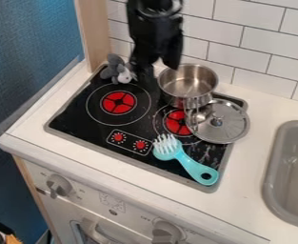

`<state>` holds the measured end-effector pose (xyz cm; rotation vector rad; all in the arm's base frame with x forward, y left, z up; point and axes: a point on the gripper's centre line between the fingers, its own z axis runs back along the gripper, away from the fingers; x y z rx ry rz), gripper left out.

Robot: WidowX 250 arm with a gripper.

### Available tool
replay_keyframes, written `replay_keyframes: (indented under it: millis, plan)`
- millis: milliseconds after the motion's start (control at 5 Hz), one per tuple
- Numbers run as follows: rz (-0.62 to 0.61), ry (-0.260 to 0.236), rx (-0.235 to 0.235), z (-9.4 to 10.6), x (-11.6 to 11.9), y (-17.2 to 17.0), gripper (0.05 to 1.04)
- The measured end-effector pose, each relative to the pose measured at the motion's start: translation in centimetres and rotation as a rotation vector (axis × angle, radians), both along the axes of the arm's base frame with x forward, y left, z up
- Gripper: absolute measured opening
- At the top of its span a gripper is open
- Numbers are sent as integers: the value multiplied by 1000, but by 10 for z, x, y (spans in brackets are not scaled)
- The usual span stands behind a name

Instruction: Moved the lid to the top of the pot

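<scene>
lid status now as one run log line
lid: off, beside pot | pot: uncovered | gripper: open, empty | placement: not done

No text can be read; the marks [112, 202] on the oven front [135, 223] are too small.

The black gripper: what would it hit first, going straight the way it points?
The black gripper points down; it would probably meet the left rim of the shiny metal pot or the black stovetop beside it. Depth is unclear.
</scene>
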<state>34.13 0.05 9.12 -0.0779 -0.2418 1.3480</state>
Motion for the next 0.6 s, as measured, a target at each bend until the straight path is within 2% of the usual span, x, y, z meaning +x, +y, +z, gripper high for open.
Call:
replay_keyframes:
  millis: [200, 400, 600]
  plan:
    - [-92, -32, 2, 5, -1, -32, 1001]
    - [-172, -57, -43, 8, -1, -64, 1001]
    - [-181, -35, -81, -2, 9, -88, 1001]
